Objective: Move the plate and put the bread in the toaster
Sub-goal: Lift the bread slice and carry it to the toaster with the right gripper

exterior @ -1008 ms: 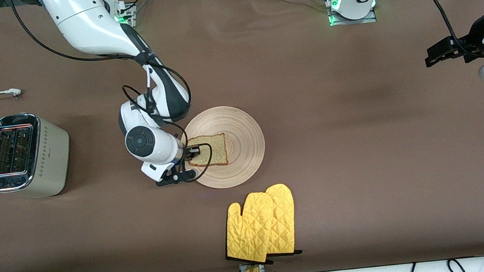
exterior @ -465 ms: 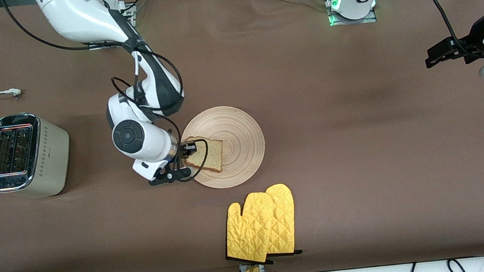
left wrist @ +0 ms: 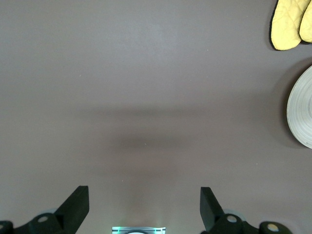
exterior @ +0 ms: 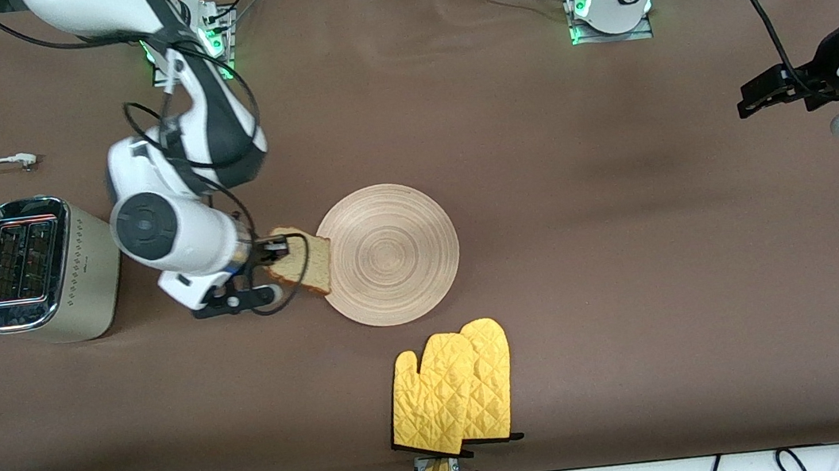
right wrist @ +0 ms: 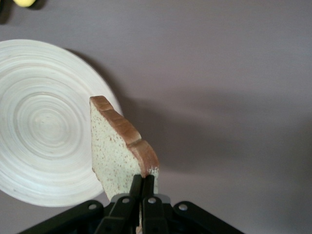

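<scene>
Tan bread (exterior: 301,265) pinched in right hand (exterior: 274,258)

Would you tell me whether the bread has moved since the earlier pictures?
Yes. The bread, held by the right gripper, has left the plate and moved toward the toaster.

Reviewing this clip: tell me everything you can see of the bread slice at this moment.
The bread is one squarish slice, speckled tan crumb with a darker brown crust along its edges. It is off the plate, lifted and tilted, and pinched at one edge by the right gripper, whose fingers close on both faces. It hangs over the plate's rim on the side toward the toaster, partly over bare table. Nothing else touches it. It looks whole, not torn or visibly bent.
</scene>
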Tool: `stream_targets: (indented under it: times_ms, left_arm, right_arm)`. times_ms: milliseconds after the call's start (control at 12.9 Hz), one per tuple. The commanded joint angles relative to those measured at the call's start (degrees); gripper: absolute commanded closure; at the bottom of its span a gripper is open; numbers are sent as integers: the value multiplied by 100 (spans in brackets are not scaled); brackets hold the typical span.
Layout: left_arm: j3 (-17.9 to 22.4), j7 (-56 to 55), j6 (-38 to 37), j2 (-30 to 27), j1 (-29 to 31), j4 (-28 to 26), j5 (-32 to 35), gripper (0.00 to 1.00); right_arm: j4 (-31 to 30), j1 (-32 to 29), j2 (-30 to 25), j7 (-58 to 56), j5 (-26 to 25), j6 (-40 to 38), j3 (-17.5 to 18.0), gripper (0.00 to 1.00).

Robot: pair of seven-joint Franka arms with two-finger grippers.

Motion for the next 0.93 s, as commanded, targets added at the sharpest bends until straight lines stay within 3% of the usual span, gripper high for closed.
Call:
stream_targets:
  times_ms: [0, 310, 543, 853]
  left_arm:
    - [-22, -6, -28, 51, -62, 140, 207, 0]
    - [-31, -15, -28, 51, -71, 140, 216, 0]
    - [-49, -15, -28, 51, -89, 140, 215, 0]
    - [-58, -24, -28, 51, -106, 140, 216, 0]
  right_arm:
    - [395, 11, -172, -404, -62, -899, -504, 100]
    - [748, 11, -190, -1274, -299, -1858, -1549, 100]
    - [792, 11, -190, -2143, -300, -2054, -2490, 100]
    - [792, -33, -146, -2849, -535, -2019, -3125, 100]
